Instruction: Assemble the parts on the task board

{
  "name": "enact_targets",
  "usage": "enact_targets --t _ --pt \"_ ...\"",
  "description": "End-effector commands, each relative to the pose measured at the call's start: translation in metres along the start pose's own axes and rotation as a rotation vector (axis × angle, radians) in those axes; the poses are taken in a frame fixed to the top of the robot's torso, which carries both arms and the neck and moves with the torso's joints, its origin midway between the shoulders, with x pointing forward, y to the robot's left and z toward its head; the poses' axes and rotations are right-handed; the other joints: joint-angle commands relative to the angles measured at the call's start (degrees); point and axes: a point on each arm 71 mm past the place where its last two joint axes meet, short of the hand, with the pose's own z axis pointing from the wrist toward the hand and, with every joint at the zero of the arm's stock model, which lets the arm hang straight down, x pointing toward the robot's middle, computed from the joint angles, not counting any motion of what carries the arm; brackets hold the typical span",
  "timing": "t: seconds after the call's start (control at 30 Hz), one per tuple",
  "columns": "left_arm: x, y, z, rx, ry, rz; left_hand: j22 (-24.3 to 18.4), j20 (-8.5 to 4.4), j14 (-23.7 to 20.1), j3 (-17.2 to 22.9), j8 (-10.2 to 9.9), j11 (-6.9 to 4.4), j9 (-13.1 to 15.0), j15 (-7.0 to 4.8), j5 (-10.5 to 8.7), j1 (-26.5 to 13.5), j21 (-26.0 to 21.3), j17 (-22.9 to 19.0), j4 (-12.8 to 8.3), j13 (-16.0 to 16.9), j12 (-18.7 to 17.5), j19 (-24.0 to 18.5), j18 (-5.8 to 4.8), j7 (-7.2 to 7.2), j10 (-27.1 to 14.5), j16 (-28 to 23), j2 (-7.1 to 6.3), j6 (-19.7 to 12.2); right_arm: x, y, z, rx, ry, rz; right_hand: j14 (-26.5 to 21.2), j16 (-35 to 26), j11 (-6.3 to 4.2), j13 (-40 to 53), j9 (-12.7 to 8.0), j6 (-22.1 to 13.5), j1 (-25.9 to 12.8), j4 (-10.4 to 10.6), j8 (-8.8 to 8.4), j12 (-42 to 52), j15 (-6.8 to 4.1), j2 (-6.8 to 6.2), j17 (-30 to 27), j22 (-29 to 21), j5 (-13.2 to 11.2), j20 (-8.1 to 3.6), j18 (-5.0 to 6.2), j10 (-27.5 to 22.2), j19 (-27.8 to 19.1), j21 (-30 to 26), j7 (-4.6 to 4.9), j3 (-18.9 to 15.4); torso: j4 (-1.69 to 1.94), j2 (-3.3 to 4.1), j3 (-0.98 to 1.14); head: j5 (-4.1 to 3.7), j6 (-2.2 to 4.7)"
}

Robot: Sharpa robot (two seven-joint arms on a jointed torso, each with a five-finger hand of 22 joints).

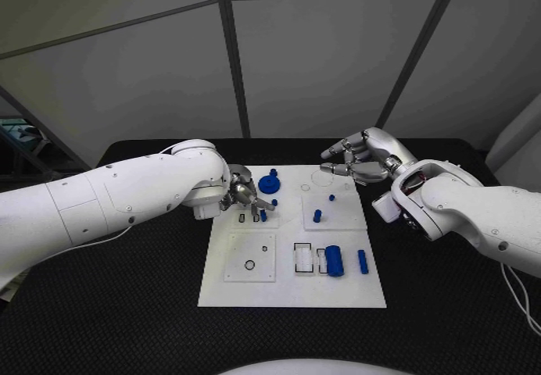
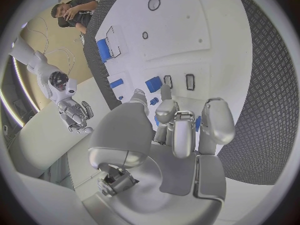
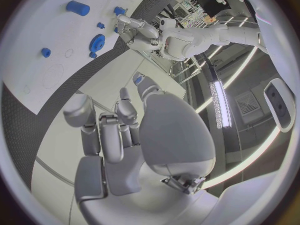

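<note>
The white task board lies in the middle of the black table. My left hand hovers over its far left part, fingers curled together just beside a blue gear and a small upright blue part. In the left wrist view, blue slivers show between the fingers; whether they grip anything I cannot tell. A blue block stands by two slots. My right hand hangs above the board's far right corner with fingers apart and nothing in it. A blue cylinder and a blue bar lie near right.
Small blue pegs stand on the board's middle right square. A ring outline marks the near left square. The right wrist view shows the gear, the cylinder and my left hand. Black table surrounds the board.
</note>
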Motion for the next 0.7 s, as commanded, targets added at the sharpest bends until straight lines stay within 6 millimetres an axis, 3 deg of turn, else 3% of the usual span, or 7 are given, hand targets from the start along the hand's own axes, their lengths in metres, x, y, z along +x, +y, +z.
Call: enact_targets --t 0.03,0.7 --pt "0.0008 -0.0017 -0.0005 -0.001 0.012 0.018 0.09 0.06 5.05 0.15 0.25 -0.05 0.13 -0.17 0.11 0.73 -0.15 11.89 -0.43 0.00 -0.34 -0.48 1.54 -0.05 -0.36 0.17 0.32 -0.37 0.0002 0.0013 0.0009 -0.004 0.001 0.003 5.01 -0.35 -0.38 -0.09 -0.08 -0.15 -0.19 0.14 0.34 -0.03 -0.21 0.43 11.55 -0.09 0.25 -0.36 0.59 0.13 0.01 -0.31 -0.04 -0.31 -0.02 0.00 0.00 0.01 -0.07" --pt "0.0029 -0.0069 0.0002 0.018 0.023 0.015 0.38 0.06 5.05 2.92 0.16 -0.14 1.00 -0.22 0.13 5.18 -0.09 11.88 -2.04 -0.17 -0.47 -0.67 1.55 -0.14 -0.43 0.17 2.84 -0.60 0.0023 0.0014 0.0028 -0.003 0.008 0.004 4.99 -0.41 -0.40 -0.05 -0.11 -0.19 -0.06 0.15 0.38 0.02 -0.22 0.66 11.46 -0.19 0.51 -0.38 0.60 0.21 -0.01 -0.39 -0.05 -0.16 -0.01 0.01 0.01 -0.11 -0.48"
